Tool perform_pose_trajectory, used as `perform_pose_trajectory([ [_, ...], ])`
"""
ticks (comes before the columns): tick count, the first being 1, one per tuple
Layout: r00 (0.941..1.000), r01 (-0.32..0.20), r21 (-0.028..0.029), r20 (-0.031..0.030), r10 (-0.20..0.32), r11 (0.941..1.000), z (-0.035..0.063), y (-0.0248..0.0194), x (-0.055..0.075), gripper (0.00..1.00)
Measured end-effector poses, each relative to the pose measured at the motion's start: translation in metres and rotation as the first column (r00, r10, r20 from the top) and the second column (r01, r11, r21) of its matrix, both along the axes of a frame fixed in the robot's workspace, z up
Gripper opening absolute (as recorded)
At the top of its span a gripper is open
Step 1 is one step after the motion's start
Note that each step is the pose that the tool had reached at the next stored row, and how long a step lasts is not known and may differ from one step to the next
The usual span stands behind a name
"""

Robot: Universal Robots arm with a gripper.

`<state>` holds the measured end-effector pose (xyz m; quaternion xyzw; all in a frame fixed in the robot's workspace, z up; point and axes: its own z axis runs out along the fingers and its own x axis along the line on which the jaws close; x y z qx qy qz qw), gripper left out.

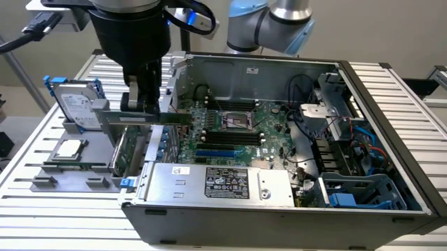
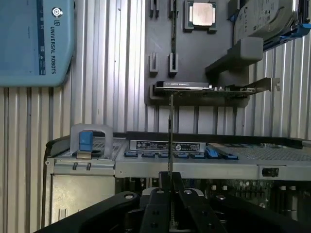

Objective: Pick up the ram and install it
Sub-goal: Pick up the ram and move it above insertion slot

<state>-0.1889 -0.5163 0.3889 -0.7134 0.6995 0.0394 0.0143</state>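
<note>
Over the case [image 1: 209, 222] edge, tool [image 1: 142, 107] pinches ram [image 1: 112, 118] at mid-length; carry it level, edge down, parallel to the slots [image 1: 227, 137].

The arm [image 1: 279, 21] bends over from above, and its black wrist [image 1: 131, 31] hangs vertical. The gripper [image 1: 143, 109] points straight down, fingers [image 2: 163, 194] pinched together on the ram [image 1: 175, 118], which lies level between the fingertips.
</note>
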Motion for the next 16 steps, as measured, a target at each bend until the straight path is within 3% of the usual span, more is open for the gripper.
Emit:
perform_pose_trajectory([
  [16,1.0000,0.000,-0.0001,-0.0001,0.000,1.0000,-0.0045,0.0006,0.073,0.00],
])
